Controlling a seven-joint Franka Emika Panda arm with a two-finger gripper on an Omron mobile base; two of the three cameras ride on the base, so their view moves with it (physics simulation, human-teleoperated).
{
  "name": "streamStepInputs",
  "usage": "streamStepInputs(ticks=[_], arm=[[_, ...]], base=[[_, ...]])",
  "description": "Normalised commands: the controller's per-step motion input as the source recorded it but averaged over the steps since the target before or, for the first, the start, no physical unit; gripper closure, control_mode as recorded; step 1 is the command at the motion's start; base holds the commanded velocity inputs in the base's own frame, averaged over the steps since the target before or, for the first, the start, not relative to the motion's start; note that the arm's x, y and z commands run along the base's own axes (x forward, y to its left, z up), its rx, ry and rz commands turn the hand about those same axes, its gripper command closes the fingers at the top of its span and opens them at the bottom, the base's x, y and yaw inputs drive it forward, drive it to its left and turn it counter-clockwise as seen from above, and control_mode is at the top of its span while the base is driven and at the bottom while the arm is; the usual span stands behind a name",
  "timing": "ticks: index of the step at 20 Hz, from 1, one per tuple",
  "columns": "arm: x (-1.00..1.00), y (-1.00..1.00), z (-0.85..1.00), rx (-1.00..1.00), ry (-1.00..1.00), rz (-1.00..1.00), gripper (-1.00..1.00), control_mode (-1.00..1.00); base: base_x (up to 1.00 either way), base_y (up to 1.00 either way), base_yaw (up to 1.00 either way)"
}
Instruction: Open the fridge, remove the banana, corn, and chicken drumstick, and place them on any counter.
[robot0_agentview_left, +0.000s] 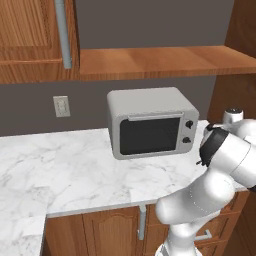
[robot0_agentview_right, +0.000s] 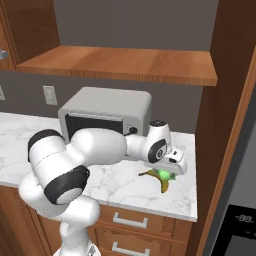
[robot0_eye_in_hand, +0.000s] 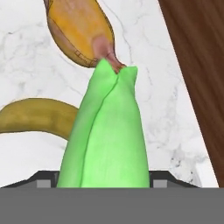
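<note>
At the right end of the marble desk (robot0_agentview_right: 120, 185), just short of the wooden side panel (robot0_agentview_right: 220, 150), the corn (robot0_eye_in_hand: 107, 140) sits between the claw's fingers; the claw (robot0_agentview_right: 167, 172) has it clasped along the husk with the jaws standing wide around it. In the hand view its long axis runs straight away from the camera, pointed husk tip farthest out and just meeting the narrow dark tip of the chicken drumstick (robot0_eye_in_hand: 78, 33), whose rounded end lies beyond. The banana (robot0_eye_in_hand: 37, 116) lies on the desk beside the corn, crosswise to it, one end hidden behind the husk. In the right base view the banana (robot0_agentview_right: 159, 181) curves out under the claw. Behind stands a grey microwave (robot0_agentview_left: 150, 122). The fridge (robot0_agentview_right: 240, 220) panel shows a small display, digits too small to read.
</note>
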Motion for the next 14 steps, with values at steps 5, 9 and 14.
streamStepInputs(ticks=[5, 9, 14], arm=[[0.19, -0.24, -0.28, 0.02, 0.00, 0.01, 1.00, -1.00], [0.13, -0.26, -0.18, 0.00, 0.00, 0.01, 1.00, -1.00], [0.00, -0.05, -0.21, 0.00, 0.00, 0.06, -1.00, -1.00]], base=[[0.00, 0.00, 0.00], [0.00, 0.00, 0.00], [0.00, 0.00, 0.00]])
